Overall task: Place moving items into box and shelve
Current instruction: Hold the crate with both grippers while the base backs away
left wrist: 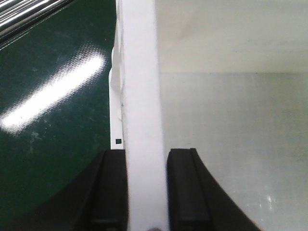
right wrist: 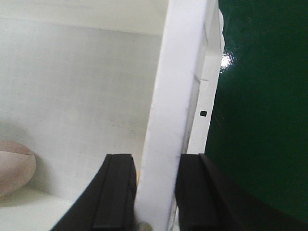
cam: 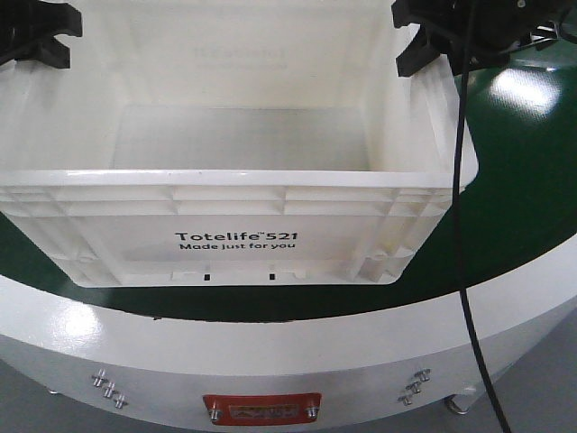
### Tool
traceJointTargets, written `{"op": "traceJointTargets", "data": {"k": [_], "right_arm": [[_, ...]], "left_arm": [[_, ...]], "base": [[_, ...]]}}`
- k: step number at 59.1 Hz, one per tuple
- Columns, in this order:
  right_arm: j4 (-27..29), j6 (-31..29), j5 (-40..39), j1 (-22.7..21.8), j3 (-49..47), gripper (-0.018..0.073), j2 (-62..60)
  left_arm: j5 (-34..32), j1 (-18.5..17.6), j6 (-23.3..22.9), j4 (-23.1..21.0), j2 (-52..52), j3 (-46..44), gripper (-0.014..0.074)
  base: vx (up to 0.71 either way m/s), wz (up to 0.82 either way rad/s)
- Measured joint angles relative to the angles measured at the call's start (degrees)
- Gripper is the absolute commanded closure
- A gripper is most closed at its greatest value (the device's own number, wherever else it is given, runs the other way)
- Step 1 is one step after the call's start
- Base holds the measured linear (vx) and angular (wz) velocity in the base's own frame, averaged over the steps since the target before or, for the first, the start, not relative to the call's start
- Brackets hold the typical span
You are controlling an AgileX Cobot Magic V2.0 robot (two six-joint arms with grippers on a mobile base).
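In the front view, the box (cam: 225, 203), a large white ribbed-rim crate printed "Totelife 521 Made just for you" in black, sat on the green, white-edged counter (cam: 527, 189). The left tool (cam: 59, 38) and right tool (cam: 416, 38) met its 2 side walls around the middle.

In the left wrist view, 2 black pads (left wrist: 110, 187) pressed either side of the left wall, clenched on it.

In the right wrist view, the right tool likewise grasped the right wall. A pinkish rounded thing (right wrist: 14, 166) lay inside on the box floor.
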Motion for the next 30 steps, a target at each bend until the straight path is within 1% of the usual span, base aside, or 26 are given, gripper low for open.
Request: {"op": "traceJointTargets", "data": {"k": [30], "right_arm": [[0.05,-0.05,-0.05,0.00,0.00,0.0571,0.00]], "left_arm": [[0.00,0.00,-0.18,0.12,0.00,0.00,0.0613]], "base": [[0.00,0.00]]}}
